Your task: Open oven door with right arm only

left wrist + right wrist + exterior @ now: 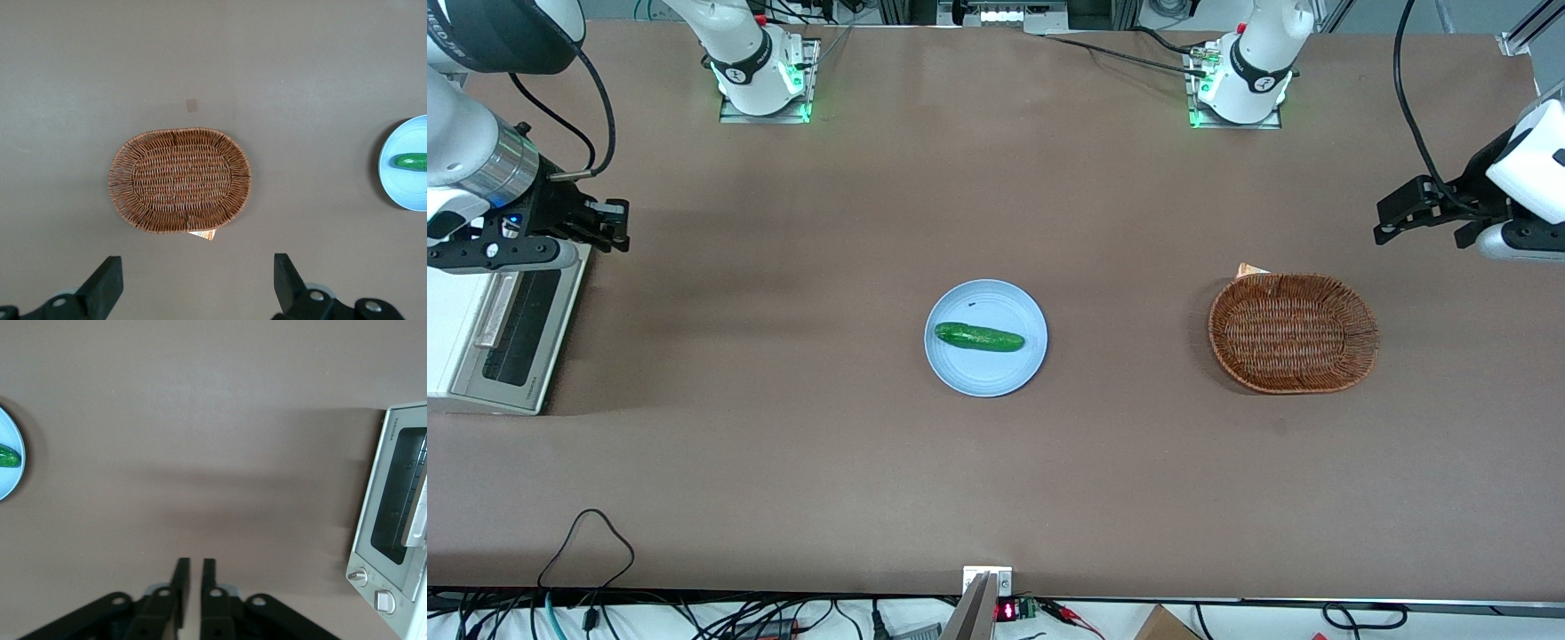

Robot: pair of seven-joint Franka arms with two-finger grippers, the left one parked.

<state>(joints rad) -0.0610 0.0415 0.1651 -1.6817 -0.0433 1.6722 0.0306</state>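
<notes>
The cream-white oven (443, 331) stands at the working arm's end of the table. Its oven door (520, 329) lies flat against the body, dark glass framed in silver, with the bar handle (496, 309) along one long edge. The right arm (480, 169) hangs over the oven's end farther from the front camera. Its black gripper (612, 227) sits just past the oven's edge above bare table, shut, with nothing between the fingers. The right wrist view shows the gripper (195, 563), the oven door (395, 500), its handle (417, 520) and two knobs (358, 575).
A blue plate (987, 380) carrying a cucumber (978, 337) sits mid-table. A brown wicker basket (1294, 333) lies toward the parked arm's end, also in the left wrist view as the basket (180, 180). Cables trail along the table's front edge (587, 542).
</notes>
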